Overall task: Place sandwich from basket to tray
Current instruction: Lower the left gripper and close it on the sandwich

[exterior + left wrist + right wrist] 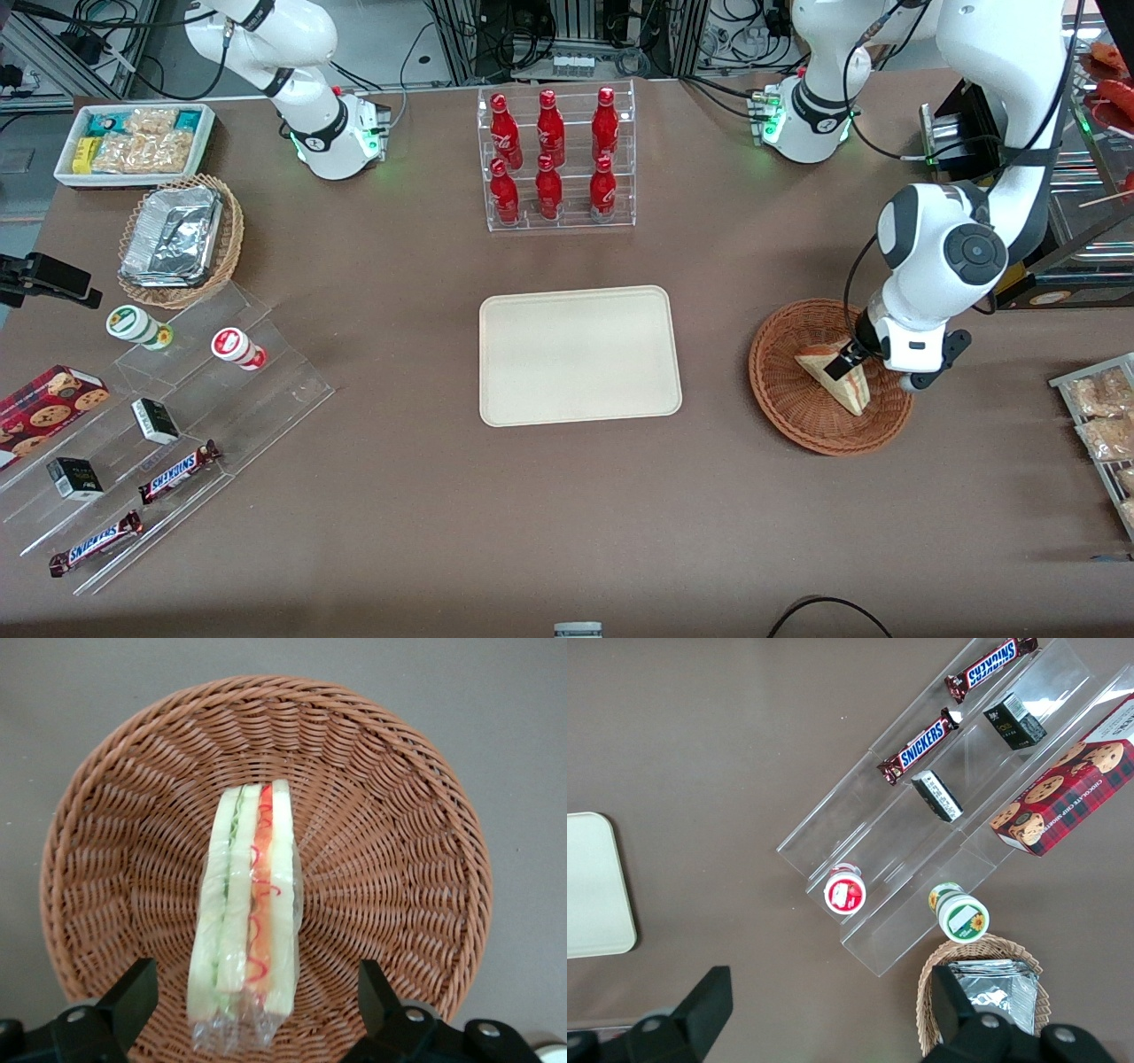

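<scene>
In the basket (829, 377): sandwich (248, 912) on edge, tray (580, 354) well apart.
Gripper (252, 1005): spread wide, fingers still above sandwich.
Tip: centre, squeeze bread faces gently, lift straight.

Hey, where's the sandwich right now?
The sandwich stands on edge in the reddish-brown basket, toward the working arm's end of the table, beside the tray. The gripper is open, its fingers still above it.
</scene>
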Controlling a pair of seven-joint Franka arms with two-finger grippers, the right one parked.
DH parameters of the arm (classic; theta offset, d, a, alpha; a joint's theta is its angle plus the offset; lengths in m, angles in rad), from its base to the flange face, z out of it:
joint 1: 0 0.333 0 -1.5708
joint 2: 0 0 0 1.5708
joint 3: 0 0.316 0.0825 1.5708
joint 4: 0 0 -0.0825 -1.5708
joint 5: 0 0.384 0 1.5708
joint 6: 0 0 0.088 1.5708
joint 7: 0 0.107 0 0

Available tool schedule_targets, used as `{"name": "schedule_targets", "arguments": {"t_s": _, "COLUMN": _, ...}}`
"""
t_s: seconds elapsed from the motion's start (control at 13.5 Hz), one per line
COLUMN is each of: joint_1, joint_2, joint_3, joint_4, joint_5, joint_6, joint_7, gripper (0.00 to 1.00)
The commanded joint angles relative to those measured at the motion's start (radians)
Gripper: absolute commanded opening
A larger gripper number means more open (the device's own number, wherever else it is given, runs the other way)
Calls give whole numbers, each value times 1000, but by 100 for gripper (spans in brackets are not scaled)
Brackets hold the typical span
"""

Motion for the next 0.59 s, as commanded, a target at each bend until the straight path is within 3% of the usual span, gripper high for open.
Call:
{"name": "schedule_targets", "arguments": {"t_s": 0.0, "joint_1": -5, "joint_2": 40, "joint_3": 2, "joint_4": -3, "joint_5": -8, "joint_6": 49, "joint_7": -18, "gripper": 100}}
{"name": "schedule_targets", "arguments": {"t_s": 0.3, "joint_1": -1, "joint_2": 57, "joint_3": 2, "joint_4": -11, "joint_5": -8, "joint_6": 58, "joint_7": -18, "gripper": 99}}
{"name": "schedule_targets", "arguments": {"t_s": 0.37, "joint_1": -1, "joint_2": 57, "joint_3": 2, "joint_4": -9, "joint_5": -8, "joint_6": 52, "joint_7": -29, "gripper": 79}}
{"name": "schedule_targets", "arguments": {"t_s": 0.52, "joint_1": -1, "joint_2": 53, "joint_3": 2, "joint_4": -9, "joint_5": -8, "joint_6": 43, "joint_7": -46, "gripper": 21}}
